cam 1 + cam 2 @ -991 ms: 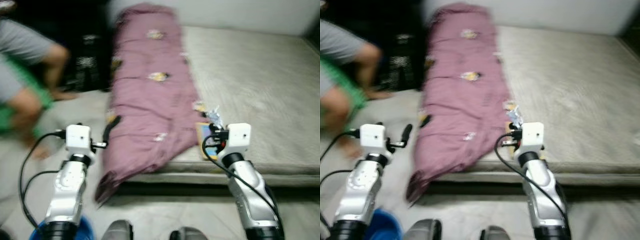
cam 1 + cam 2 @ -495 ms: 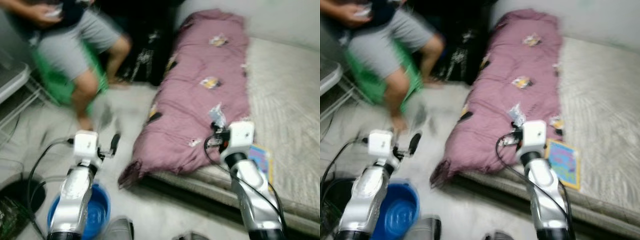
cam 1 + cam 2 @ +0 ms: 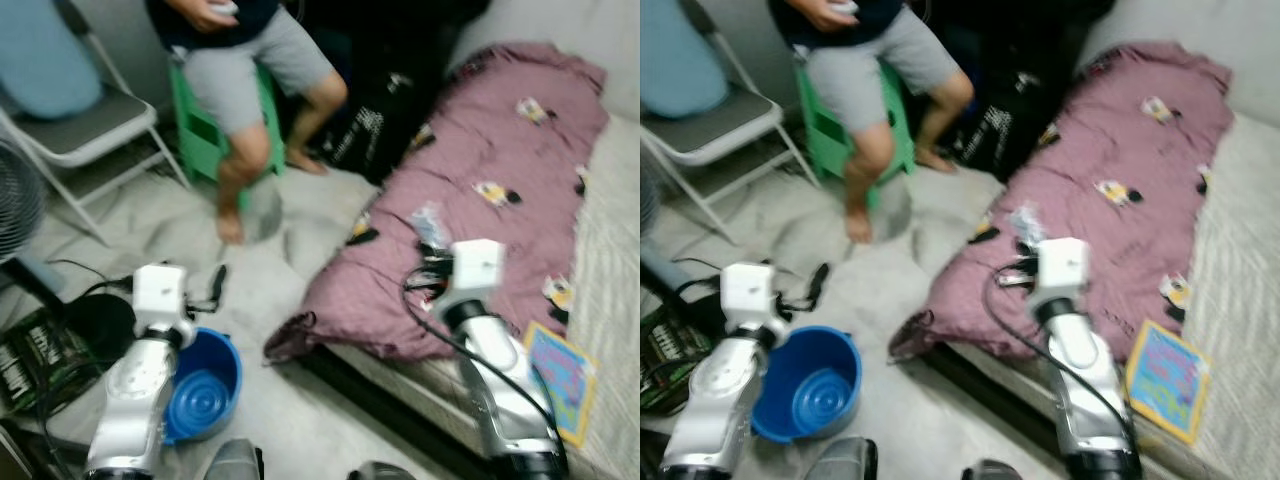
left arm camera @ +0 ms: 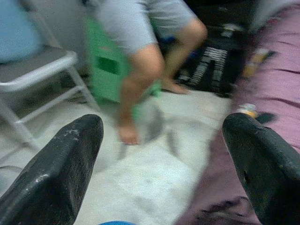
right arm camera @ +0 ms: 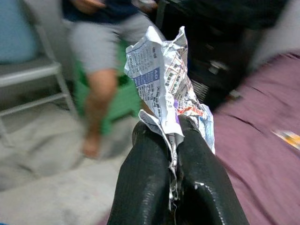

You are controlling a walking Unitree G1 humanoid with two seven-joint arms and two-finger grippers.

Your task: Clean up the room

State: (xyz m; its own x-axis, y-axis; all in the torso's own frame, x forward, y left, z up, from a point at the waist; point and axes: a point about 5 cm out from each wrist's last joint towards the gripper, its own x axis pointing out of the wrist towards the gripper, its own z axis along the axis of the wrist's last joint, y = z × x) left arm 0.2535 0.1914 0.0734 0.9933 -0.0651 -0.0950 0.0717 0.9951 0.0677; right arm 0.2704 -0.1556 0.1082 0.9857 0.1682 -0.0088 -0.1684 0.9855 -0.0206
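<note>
Folding chair [image 3: 75,125] at far left, grey seat against the wall; beside it a person [image 3: 250,60] seated on a green stool [image 3: 205,130], bare feet on the pale floor [image 3: 170,235]. Left gripper [image 4: 164,164] held out over the floor near the bed's foot corner, fingers spread wide, nothing between them. Blue bucket [image 3: 805,385] on the floor just beside the left arm, a likely place for rubbish. Purple quilt [image 3: 480,230] along the bed's near edge, its corner hanging off toward the floor. Right gripper [image 5: 171,150] above that quilt edge, fingers pressed together on a crumpled paper wrapper [image 5: 161,82]. Colourful booklet [image 3: 1165,375] flat on the grey mattress [image 3: 1240,250], close to its front edge.

The wrapper looks light, thin and easily torn; it is pinched at its lower folds, which should hold, though a loose sheet could slip if jolted.

Right wrist view resolves printed text and the pinch point; head views give only a pale blur there, yet they place the bucket.
</note>
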